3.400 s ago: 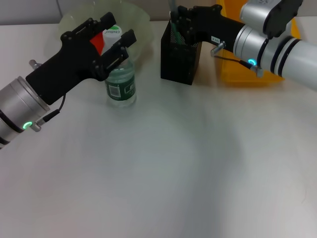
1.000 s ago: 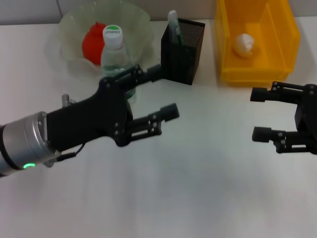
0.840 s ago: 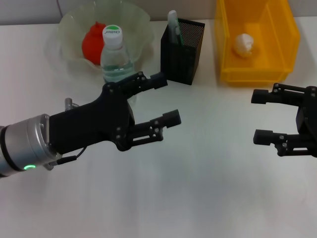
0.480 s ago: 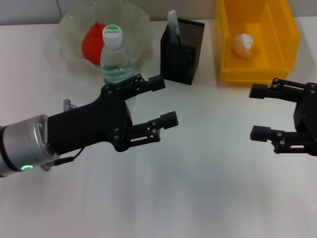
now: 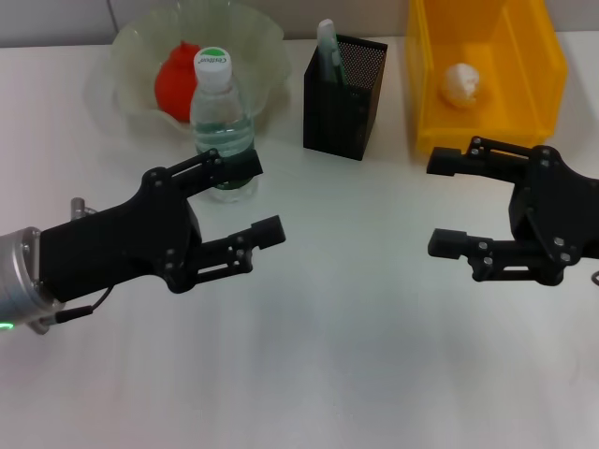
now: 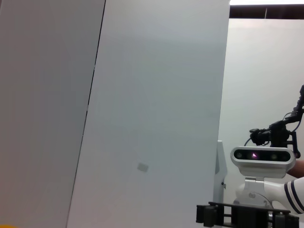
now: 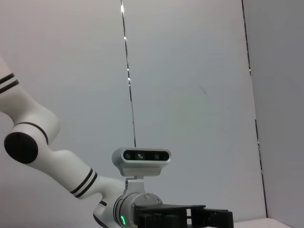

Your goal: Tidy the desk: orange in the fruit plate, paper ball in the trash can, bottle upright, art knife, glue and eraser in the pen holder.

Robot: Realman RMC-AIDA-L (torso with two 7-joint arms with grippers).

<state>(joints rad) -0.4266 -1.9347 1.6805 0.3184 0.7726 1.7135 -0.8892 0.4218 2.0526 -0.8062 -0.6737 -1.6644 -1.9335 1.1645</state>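
In the head view the orange (image 5: pixel 174 80) lies in the pale green fruit plate (image 5: pixel 257 42) at the back left. The bottle (image 5: pixel 222 122) stands upright just in front of the plate. The black mesh pen holder (image 5: pixel 344 97) holds a white and green stick. The paper ball (image 5: pixel 462 82) rests inside the yellow trash can (image 5: pixel 487 140). My left gripper (image 5: pixel 255 199) hovers open and empty in front of the bottle. My right gripper (image 5: pixel 443 202) hovers open and empty in front of the trash can. Art knife, glue and eraser cannot be made out singly.
White desk surface (image 5: pixel 346 355) spreads between and in front of both arms. The wrist views look at grey wall panels, each with the other arm's gripper low in the picture: the right arm's (image 6: pixel 247 216) and the left arm's (image 7: pixel 183 216).
Both arms left the bottle and pen holder and moved out over the desk front. In the last half second the left gripper pulled back left and the right gripper shifted left.
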